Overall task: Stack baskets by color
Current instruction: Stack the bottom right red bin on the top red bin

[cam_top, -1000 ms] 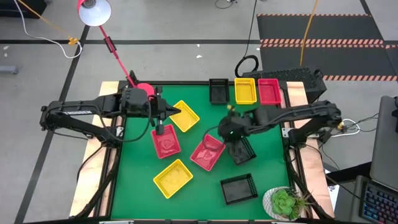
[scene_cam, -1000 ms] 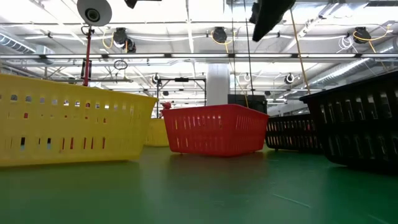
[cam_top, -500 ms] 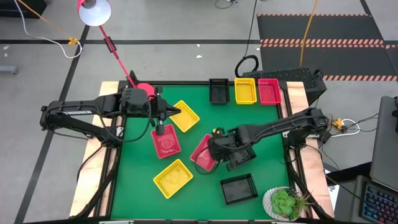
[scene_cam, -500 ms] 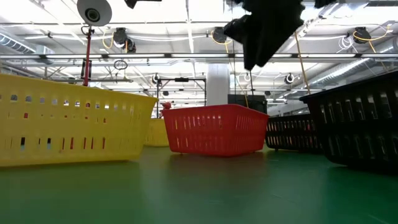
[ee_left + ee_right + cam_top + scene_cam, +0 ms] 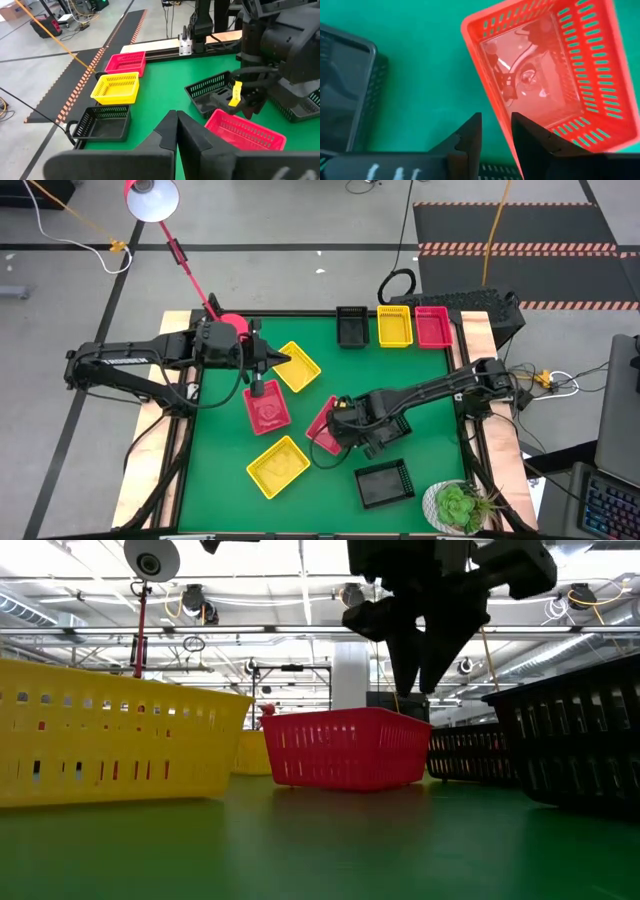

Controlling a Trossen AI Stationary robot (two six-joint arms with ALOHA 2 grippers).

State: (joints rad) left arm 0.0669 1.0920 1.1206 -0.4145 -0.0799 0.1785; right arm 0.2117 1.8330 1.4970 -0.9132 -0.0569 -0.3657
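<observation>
The right fingers stand slightly apart, holding nothing, poised over the near rim of a red basket in the middle of the green desk. In the right wrist view one finger lines up outside the wall and the other just inside it. From above, that arm reaches in low across a black basket lying just beside the red one.

To do this pick well, I judge the fingers should drop straight down so the thin slotted wall sits squarely between them, then close firmly before lifting; a shallow bite could let the light basket tip or slip. Lift clear of the black basket before carrying it to the red basket at the far edge, next to a yellow and a black one.

The left fingers are closed on nothing, waiting above a yellow basket on the desk's left side.
</observation>
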